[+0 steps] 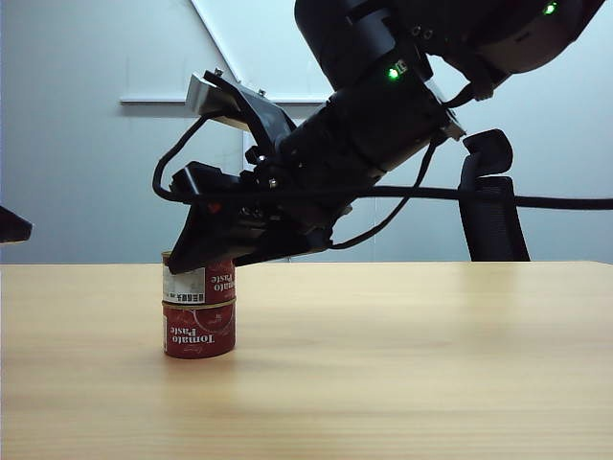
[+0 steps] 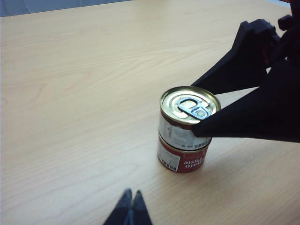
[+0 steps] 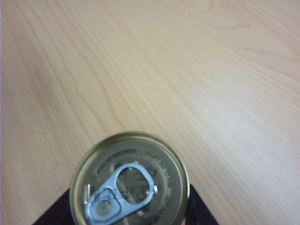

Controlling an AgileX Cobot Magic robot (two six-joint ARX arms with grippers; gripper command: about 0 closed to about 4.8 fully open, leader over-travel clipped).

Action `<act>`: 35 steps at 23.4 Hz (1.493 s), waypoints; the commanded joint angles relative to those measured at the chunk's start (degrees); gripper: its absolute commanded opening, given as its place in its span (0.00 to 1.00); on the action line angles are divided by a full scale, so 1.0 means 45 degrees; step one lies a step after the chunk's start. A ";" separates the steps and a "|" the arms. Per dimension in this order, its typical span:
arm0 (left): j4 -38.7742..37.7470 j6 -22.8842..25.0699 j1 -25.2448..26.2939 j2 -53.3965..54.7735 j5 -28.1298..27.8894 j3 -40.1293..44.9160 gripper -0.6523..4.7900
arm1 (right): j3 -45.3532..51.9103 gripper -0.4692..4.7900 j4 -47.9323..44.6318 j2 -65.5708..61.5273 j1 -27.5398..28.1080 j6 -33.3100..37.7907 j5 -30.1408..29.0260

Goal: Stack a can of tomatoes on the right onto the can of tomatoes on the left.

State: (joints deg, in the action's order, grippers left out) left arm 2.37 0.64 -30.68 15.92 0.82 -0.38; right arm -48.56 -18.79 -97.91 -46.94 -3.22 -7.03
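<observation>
The right gripper (image 2: 206,110) has its two fingers about half open, squeezing the sides of the top can (image 1: 198,280). That can sits right on the bottom can (image 1: 199,331) on the table (image 1: 402,364), so they line up. The left wrist view shows both cans. The right wrist view shows only the lid. The left gripper (image 2: 131,206) waits nearby, closed and empty.

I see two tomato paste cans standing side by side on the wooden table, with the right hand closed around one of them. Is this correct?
Not quite. The cans are not side by side: the upper tomato paste can stands on the lower tomato paste can, as the left wrist view shows. The rest holds: they are on the wooden table, and the right hand is around the upper can.
</observation>
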 commanded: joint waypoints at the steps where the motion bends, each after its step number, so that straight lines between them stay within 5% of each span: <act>1: 0.0151 0.0092 0.0000 0.0005 -0.0034 -0.0029 0.12 | -0.0058 0.93 -0.0622 0.0063 -0.0010 0.0000 0.0019; 2: 0.0151 0.0092 0.0000 0.0005 -0.0034 -0.0029 0.12 | -0.0087 1.00 -0.0680 0.0078 -0.0010 0.0000 0.0019; 9: 0.0083 0.0092 0.0165 -0.0345 0.0034 -0.0029 0.12 | -0.0826 1.00 -0.0641 0.0928 -0.0010 0.1001 0.0015; 14: -0.0034 0.0092 0.2089 -0.1224 0.1005 -0.0034 0.12 | -0.1035 1.00 -0.0641 0.2939 0.0005 0.2006 0.0219; 15: -0.0029 0.0092 0.2584 -0.1418 0.1059 -0.0034 0.12 | -0.1035 0.79 -0.0495 0.3541 0.0010 0.2195 0.0364; 16: -0.0034 0.0092 0.3079 -0.1622 0.1064 -0.0034 0.12 | -0.1030 0.32 -0.0325 0.4065 0.0015 0.2171 0.0437; 17: -0.0039 0.0092 0.3531 -0.1831 0.1059 -0.0029 0.12 | -0.1025 0.03 -0.0146 0.4585 0.0039 0.1957 0.0578; 19: -0.0049 0.0092 0.5042 -0.2885 0.0753 -0.0024 0.12 | -0.1001 0.08 0.0719 0.6708 0.0117 0.1987 0.2229; 24: 0.0568 0.0092 0.6028 -0.3463 0.0714 -0.0029 0.12 | -0.0869 0.08 0.2293 0.9233 0.0180 0.1355 0.4255; 35: 0.0534 0.0092 0.6509 -0.3463 0.0685 -0.0029 0.12 | 0.0471 0.08 0.3609 1.2327 0.0675 0.0903 0.5328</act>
State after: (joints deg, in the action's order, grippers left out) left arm 4.03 0.64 -1.39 0.27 3.88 -0.47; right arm -46.85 -1.74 -43.40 -43.77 0.99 16.78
